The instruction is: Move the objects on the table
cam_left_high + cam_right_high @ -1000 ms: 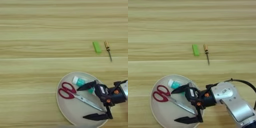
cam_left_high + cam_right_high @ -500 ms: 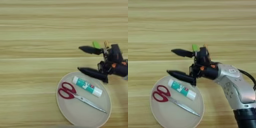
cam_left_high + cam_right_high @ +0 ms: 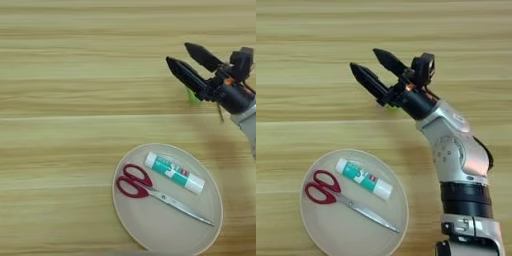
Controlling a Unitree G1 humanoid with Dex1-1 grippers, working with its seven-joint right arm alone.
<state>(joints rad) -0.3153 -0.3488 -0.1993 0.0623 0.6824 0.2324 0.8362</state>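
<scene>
**Operator:** Since the earlier frames, what has changed?

**Arm:** Half a second ago my claw (image 3: 368, 59) hung just past the plate's far rim with the fingers spread wide. It has since travelled farther from me, over the green block. The fingers are still just as wide apart. One second ago the claw was over the plate, straddling the scissors. The glue stick now lies uncovered on the plate.

**Operator:** Report the objects.

**Arm:** The round beige plate (image 3: 150, 231) sits on the near part of the table (image 3: 65, 90). The red-handled scissors (image 3: 150, 189) lie flat on it, handles to the left, blades pointing right and toward me. The white-and-teal glue stick (image 3: 174, 172) lies just beyond the scissors, roughly parallel to the blades, on the plate's far half. The two look very close, but I cannot tell whether they touch.

**Operator:** And beyond the plate?

**Arm:** The small green block (image 3: 193, 96) is well apart from the plate, on the far right. Only a sliver shows beneath my lower finger. The screwdriver (image 3: 220, 113) lies just right of the block, mostly hidden by my wrist.

**Operator:** Claw state?

**Arm:** Fingers parted with a clear gap, pointing far-left. Nothing is held between them. My silver forearm (image 3: 456, 150) enters from the near right.
</scene>
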